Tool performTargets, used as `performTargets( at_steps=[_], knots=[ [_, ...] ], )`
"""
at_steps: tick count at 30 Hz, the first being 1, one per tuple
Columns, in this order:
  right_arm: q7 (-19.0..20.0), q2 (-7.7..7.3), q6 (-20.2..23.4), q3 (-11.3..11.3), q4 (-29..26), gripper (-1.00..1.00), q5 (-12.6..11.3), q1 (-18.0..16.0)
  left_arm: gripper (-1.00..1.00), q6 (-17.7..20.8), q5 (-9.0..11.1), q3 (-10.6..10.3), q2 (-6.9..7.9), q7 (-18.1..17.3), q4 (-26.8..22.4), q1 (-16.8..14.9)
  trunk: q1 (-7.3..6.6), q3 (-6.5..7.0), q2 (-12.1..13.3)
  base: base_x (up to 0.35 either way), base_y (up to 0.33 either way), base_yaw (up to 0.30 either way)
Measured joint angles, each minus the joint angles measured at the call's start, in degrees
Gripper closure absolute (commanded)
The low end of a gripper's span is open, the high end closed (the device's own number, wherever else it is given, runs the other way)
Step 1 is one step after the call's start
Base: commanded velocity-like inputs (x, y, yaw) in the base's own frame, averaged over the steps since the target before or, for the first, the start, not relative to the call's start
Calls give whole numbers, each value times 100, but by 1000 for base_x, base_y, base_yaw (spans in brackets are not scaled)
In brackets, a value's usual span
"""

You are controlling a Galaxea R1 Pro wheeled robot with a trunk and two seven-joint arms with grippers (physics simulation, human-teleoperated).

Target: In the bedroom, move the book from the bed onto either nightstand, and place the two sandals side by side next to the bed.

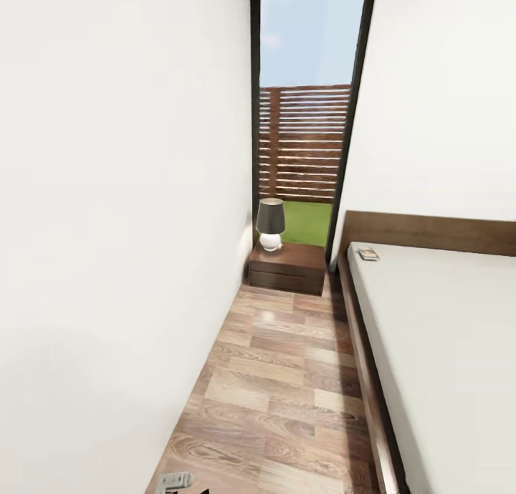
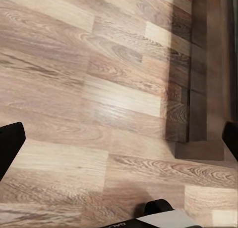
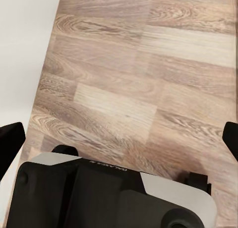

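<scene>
I am looking down a narrow strip of bedroom. The white wall (image 1: pixel 107 229) takes up the whole left half of the head view, and a second white wall fills the upper right. Between them, at top centre, a tall black-framed window (image 1: pixel 308 100) shows sky, a slatted wooden fence and a patch of green grass.

The wood-plank floor (image 1: pixel 287 386) runs from the bottom centre of the frame up toward the window. Along the right side lies the bed (image 1: pixel 444 336), with its pale bare mattress, dark wooden side rail and flat brown headboard across the middle right.

At the far end of the floor strip, just below the window and beside the head of the bed, stands the nightstand (image 1: pixel 288 268), a low dark box with drawer fronts. On its top sits a lamp (image 1: pixel 270 224) with a dark shade and a round white base.

The book (image 1: pixel 368 253) lies flat on the mattress at the corner nearest the headboard and the nightstand, small from here.

In the left wrist view, the left tool (image 2: pixel 119 138) hangs over bare floor planks, its two black fingertips (image 2: pixel 10 143) at opposite edges of the picture, spread wide with nothing between them. The right tool (image 3: pixel 119 138) in the right wrist view is likewise spread wide over floor, with a strip of white wall along one edge and part of the robot's dark body (image 3: pixel 109 193) below.
</scene>
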Motion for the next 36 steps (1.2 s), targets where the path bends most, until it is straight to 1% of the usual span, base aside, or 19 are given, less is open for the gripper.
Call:
performTargets(
  at_steps=[26,36],
  knots=[
    [1,0,-1,0,0,-100,1,0,-100,0,0,0,0,1,0,-2,0,0,0,0,0,-211],
    [-1,1,0,0,1,-100,1,-1,-100,0,0,0,1,-3,-1,0,0,0,0,6,0,-56]
  ],
)
